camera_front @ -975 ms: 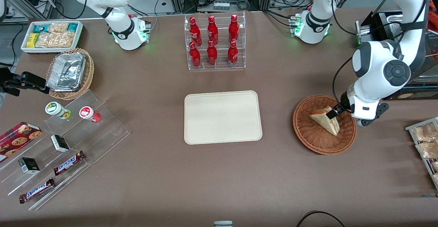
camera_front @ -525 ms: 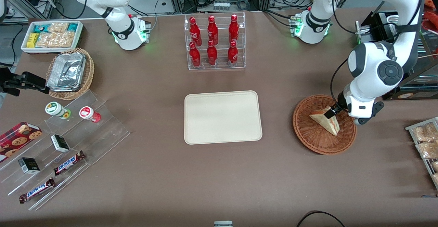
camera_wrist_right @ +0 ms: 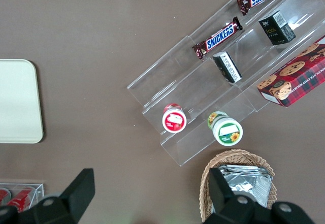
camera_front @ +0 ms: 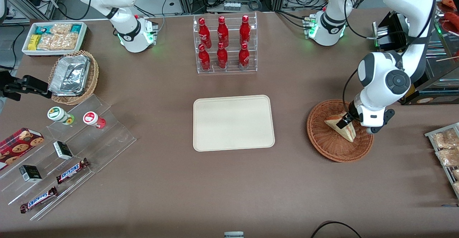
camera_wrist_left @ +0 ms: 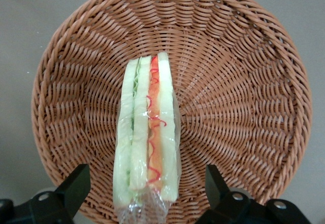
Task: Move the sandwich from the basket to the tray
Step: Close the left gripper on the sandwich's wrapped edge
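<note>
The sandwich [camera_front: 348, 134] is a wrapped pale wedge standing on edge in the reddish-brown wicker basket [camera_front: 322, 146], toward the working arm's end of the table. My left gripper [camera_front: 343, 120] is still above the basket, over the sandwich. In the left wrist view the gripper [camera_wrist_left: 144, 186] is open, with one black fingertip [camera_wrist_left: 76, 181] on each side of the sandwich [camera_wrist_left: 147, 122] and a gap to each. The red and green filling faces the camera there, with the basket [camera_wrist_left: 238, 82] all round. The cream tray [camera_front: 233, 123] lies bare at mid-table, beside the basket.
A clear rack of red bottles [camera_front: 225, 44] stands farther from the front camera than the tray. Snack packets [camera_front: 444, 148] lie at the working arm's table end. A tan basket with foil containers [camera_front: 73, 76], a white bin [camera_front: 53, 37] and acrylic steps with snacks [camera_front: 68, 152] lie toward the parked arm's end.
The left arm's elbow has swung toward the table's middle and the gripper has shifted slightly over the sandwich. The sandwich and basket have not moved.
</note>
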